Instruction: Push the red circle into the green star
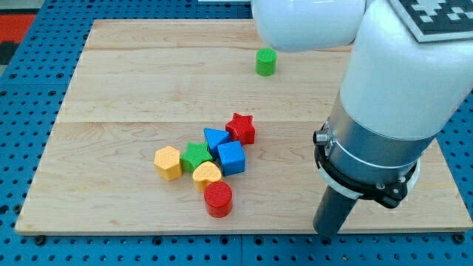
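I am carrying no jaws, only a rod; my tip is resting near the tabletop's bottom edge, well to the view's right of the red circle. The circle is sitting just below the yellow heart, which is lying between it and the green star.

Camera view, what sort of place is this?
Probably a robotics lab bench: a wooden board on a blue pegboard, small coloured blocks like the red circle and green star, and a white arm.
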Available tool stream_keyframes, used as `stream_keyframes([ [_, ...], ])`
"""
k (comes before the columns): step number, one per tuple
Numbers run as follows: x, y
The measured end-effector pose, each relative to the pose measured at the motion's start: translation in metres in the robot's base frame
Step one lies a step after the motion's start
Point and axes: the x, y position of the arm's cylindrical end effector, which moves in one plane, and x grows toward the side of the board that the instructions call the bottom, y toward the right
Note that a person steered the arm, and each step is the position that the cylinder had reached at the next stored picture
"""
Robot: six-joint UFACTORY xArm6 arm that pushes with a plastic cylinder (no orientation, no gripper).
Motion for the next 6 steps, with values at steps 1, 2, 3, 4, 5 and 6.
stream_keyframes([
  [1, 0.000, -0.003],
  [2, 0.000, -0.049],
  [3, 0.000, -0.102],
  [4, -0.012, -0.131],
  [5, -0.043, -0.149],
  [6, -0.074, -0.163],
])
